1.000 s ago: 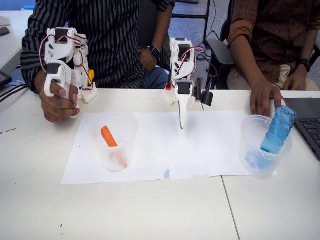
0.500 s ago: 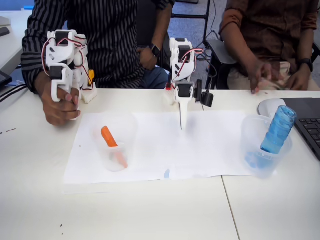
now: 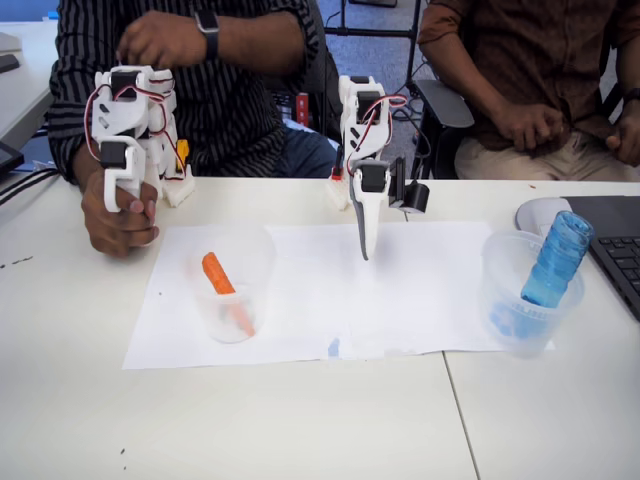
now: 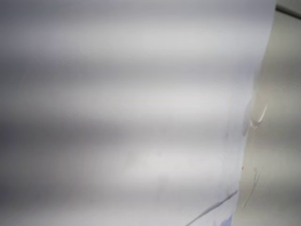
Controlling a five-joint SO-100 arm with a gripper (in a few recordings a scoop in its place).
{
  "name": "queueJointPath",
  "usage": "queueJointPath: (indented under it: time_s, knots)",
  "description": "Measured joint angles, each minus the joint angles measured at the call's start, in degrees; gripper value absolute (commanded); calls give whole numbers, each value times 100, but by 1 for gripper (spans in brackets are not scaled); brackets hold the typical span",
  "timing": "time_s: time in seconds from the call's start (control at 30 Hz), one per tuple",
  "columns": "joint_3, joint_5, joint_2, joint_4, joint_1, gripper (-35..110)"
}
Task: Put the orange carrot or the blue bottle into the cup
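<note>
The orange carrot (image 3: pixel 216 274) leans inside a clear cup (image 3: pixel 228 285) on the left of the white paper in the fixed view. On the right, the blue bottle (image 3: pixel 555 262) stands tilted in the cup (image 3: pixel 500 285) with a blue mark on its base. My gripper (image 3: pixel 365 243) hangs point-down over the paper's middle, between the two cups and touching neither. Its fingers are shut and hold nothing.
A white paper sheet (image 3: pixel 420 295) covers the table's middle; the wrist view shows this paper (image 4: pixel 131 117) blurred, with its edge at the right. A laptop (image 3: pixel 615 245) and a mouse (image 3: pixel 538 213) lie at the far right. Two people sit behind the table.
The hand of the person on the right has left the table and gone back to the lap. The person on the left has raised an arm. My gripper has barely moved.
</note>
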Motion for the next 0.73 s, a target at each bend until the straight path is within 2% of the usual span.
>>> queueJointPath:
  time_s: [0.73]
  knots:
    - [97,0,0,0,9,14]
